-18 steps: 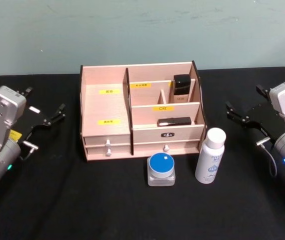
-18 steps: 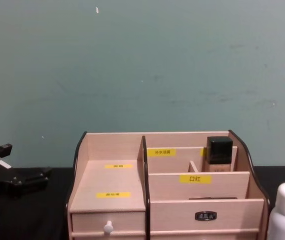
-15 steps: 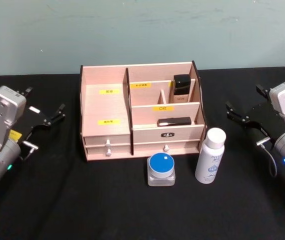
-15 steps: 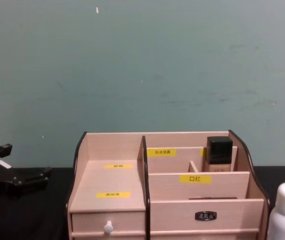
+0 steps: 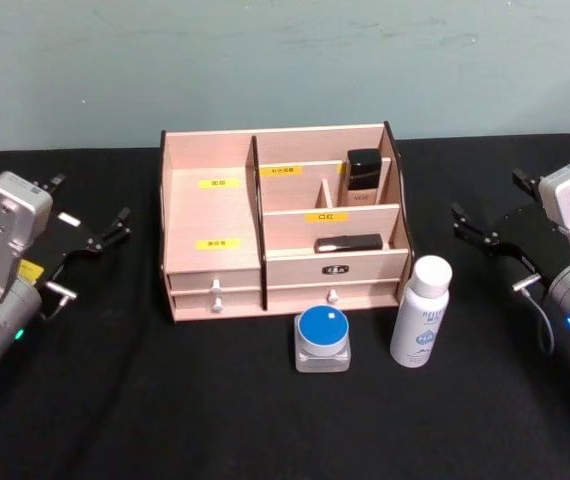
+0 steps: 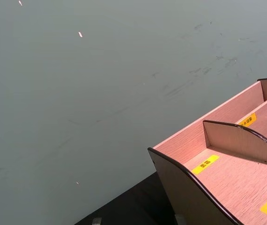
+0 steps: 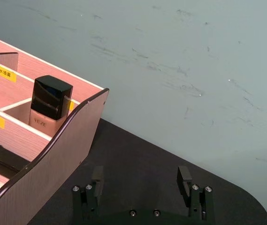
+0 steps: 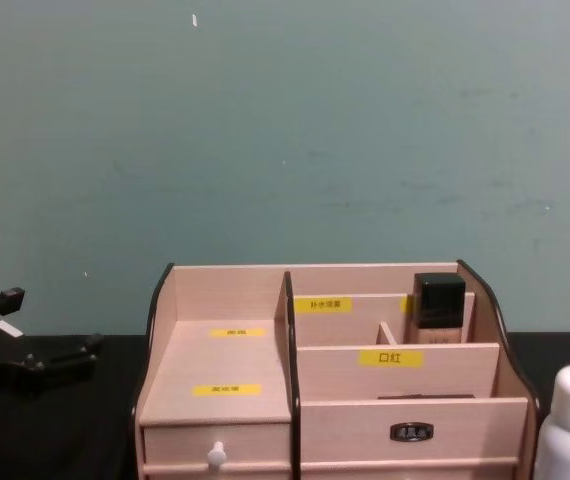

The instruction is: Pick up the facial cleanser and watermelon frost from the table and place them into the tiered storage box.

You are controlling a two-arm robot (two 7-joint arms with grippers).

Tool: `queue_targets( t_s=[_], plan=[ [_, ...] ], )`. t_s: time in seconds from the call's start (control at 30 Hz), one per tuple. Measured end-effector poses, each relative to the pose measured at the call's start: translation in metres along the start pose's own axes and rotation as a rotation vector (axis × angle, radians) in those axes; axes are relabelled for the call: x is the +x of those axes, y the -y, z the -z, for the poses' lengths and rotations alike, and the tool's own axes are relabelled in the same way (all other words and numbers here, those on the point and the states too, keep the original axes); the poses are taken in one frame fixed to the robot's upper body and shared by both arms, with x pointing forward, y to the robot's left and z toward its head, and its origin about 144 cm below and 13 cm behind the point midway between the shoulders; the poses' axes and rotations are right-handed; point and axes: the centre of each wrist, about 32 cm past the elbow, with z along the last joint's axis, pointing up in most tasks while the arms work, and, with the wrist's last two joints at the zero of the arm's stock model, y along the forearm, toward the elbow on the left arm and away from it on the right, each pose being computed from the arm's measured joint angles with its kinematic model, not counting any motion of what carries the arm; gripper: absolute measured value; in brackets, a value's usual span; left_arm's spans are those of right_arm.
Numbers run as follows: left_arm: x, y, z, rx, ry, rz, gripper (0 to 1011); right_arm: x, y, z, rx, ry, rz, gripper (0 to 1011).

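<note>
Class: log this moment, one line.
left gripper: open, far left; right gripper: open, far right; white cylindrical bottle, blue-lidded clear jar: before light wooden tiered box

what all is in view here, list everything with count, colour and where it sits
storage box: 1, light wood with dark edges and yellow labels, centre of the table, toward the back
capped bottle: 1, tan with a black cap, upright in the box's back right compartment
flat case: 1, black, lying in the box's front right compartment
jar: 1, clear with a blue lid, on the table in front of the box
white bottle: 1, white with blue print, upright just right of the jar
table: 1, black
wall: 1, teal, behind
left gripper: 1, black, open, left of the box
right gripper: 1, black, open, right of the box
</note>
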Motion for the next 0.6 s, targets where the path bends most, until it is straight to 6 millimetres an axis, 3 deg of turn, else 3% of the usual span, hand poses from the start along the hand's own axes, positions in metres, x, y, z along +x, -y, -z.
queue_targets(
  t_s=[0.6],
  plan=[
    [0.0,0.0,0.0,0.0,0.0,0.0,1010,0.0003,-0.0001,-0.0001,0.001,-0.004,-0.003,1002]
  ],
)
